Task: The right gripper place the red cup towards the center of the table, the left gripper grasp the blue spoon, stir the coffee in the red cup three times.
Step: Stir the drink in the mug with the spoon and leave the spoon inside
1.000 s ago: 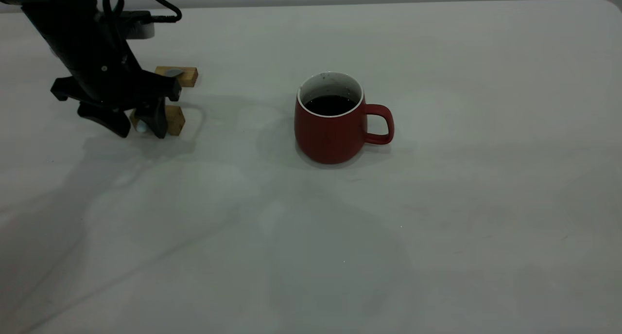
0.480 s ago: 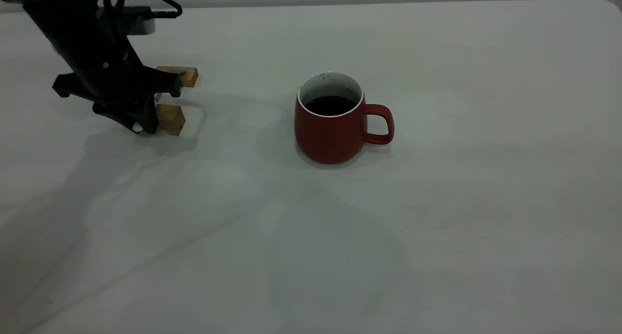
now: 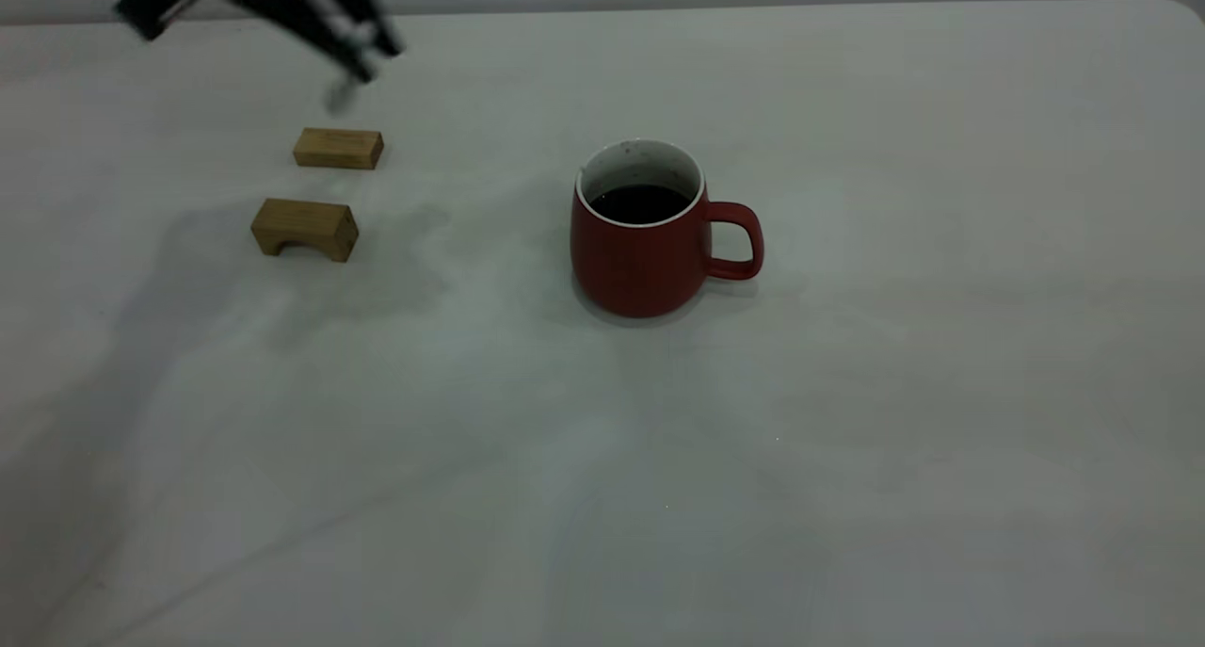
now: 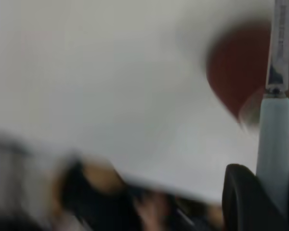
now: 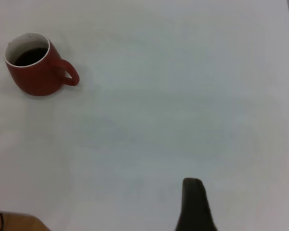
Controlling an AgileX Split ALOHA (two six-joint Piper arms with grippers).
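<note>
The red cup [image 3: 640, 251] stands upright near the middle of the table [image 3: 894, 421], handle to the right, with dark coffee [image 3: 640, 202] inside. My left gripper [image 3: 353, 49] hangs blurred high over the far left, left of the cup and well apart from it. It is shut on the blue spoon [image 4: 274, 139]. The pale handle sits between the jaws, and the metal neck points toward the cup [image 4: 238, 67]. The spoon's bowl [image 3: 339, 96] shows as a smear below the jaws. My right gripper [image 5: 195, 202] is outside the exterior view, far from the cup [image 5: 36, 72].
Two wooden blocks lie at the left: a flat one [image 3: 338, 148] farther back and an arched one [image 3: 304, 228] nearer the front. Both rest below the raised left gripper. The table's far edge runs along the top.
The left gripper closed on the spoon at the arched block, then lifted it up and back. Both blocks are now uncovered. The cup has not moved.
</note>
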